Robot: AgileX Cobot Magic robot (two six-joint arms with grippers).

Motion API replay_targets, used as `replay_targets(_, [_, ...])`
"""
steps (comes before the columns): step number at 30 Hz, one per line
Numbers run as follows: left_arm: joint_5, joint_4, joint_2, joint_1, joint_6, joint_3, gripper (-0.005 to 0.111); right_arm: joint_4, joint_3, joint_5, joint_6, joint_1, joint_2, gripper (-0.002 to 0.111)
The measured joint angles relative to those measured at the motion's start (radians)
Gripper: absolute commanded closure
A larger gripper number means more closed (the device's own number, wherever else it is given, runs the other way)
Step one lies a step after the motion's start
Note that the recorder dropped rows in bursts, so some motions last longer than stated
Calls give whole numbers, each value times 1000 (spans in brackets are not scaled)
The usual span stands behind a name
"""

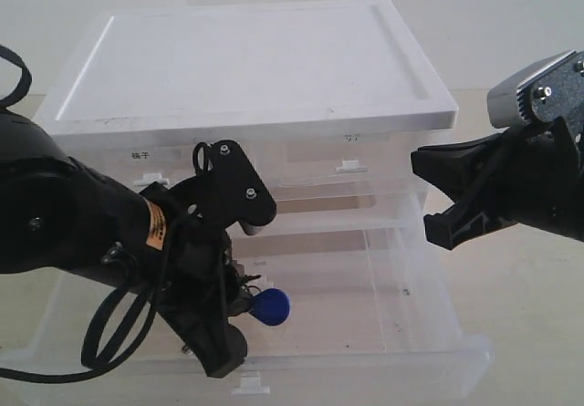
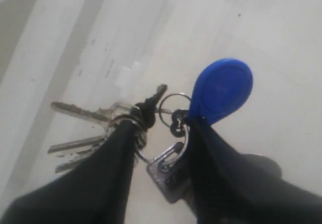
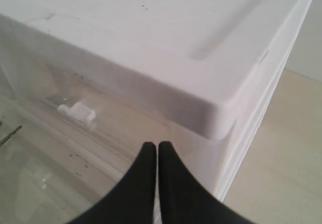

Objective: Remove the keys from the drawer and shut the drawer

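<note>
L hand (image 2: pixel 161 128) pinches the keys (image 2: pixel 80 112) at the ring, blue fob (image 2: pixel 221 90) poking past fingertips. Keys sit inside pulled-out lower drawer (image 1: pixel 429 315), nr front-left; drawer floor bare to the R. R hand (image 3: pixel 157 146) pressed together, nr cabinet (image 1: pixel 246 59) front-R corner, not touching.

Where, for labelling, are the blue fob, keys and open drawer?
blue fob (image 2: pixel 221 88): left wrist view, oval face.
keys (image 2: pixel 80 112): left wrist view, long key's blade.
open drawer (image 1: pixel 392 374): exterior view, front wall.
</note>
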Motion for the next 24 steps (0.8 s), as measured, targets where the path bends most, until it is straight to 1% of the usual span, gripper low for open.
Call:
replay_targets(5, [16, 0, -43, 0, -8, -2, 102, 0, 0, 2, 0, 0, 0, 108])
replay_targets(10, [4, 7, -194, 0, -15, -8, 102, 0, 0, 2, 0, 0, 0, 108])
replay_targets(13, [47, 4, -241, 0, -15, -8, 101, 0, 0, 2, 0, 0, 0, 108])
replay_targets(14, [84, -12, -252, 0, -13, -8, 97, 0, 0, 2, 0, 0, 0, 108])
replay_targets(15, [96, -24, -252, 0, -4, -8, 82, 0, 0, 2, 0, 0, 0, 108])
replay_targets(16, [114, -47, -240, 0, 26, -8, 62, 0, 0, 2, 0, 0, 0, 108])
replay_targets(17, [116, -66, -216, 0, 45, -8, 50, 0, 0, 4, 0, 0, 0, 108])
replay_targets(18, [116, -76, -198, 0, 50, -8, 35, 0, 0, 4, 2, 0, 0, 108])
replay_targets(19, [116, -89, -161, 0, 53, -8, 33, 0, 0, 4, 2, 0, 0, 108])
replay_targets(22, [95, -93, -79, 0, 55, -8, 41, 0, 0, 6, 2, 0, 0, 108])
replay_targets(24, [51, -93, -40, 0, 53, -8, 44, 0, 0, 10, 2, 0, 0, 108])
